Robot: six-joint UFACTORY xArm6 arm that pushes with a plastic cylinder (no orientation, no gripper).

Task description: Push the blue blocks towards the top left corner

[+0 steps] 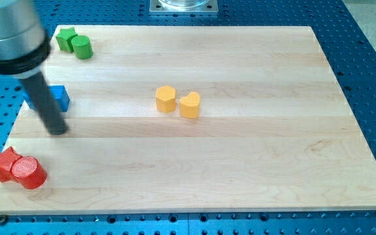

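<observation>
A blue block (59,96) lies near the board's left edge, partly hidden behind my dark rod; blue shows on both sides of the rod, so whether it is one block or more I cannot tell. My tip (57,128) rests on the board just below the blue block, toward the view's bottom. The rod rises up and to the left to the silver arm body at the view's top left corner.
Two green blocks (74,42), a star and a cylinder, sit at the top left corner. A yellow hexagonal block (166,99) and a yellow heart block (190,104) lie mid-board. A red star (5,163) and red cylinder (29,172) sit at the bottom left.
</observation>
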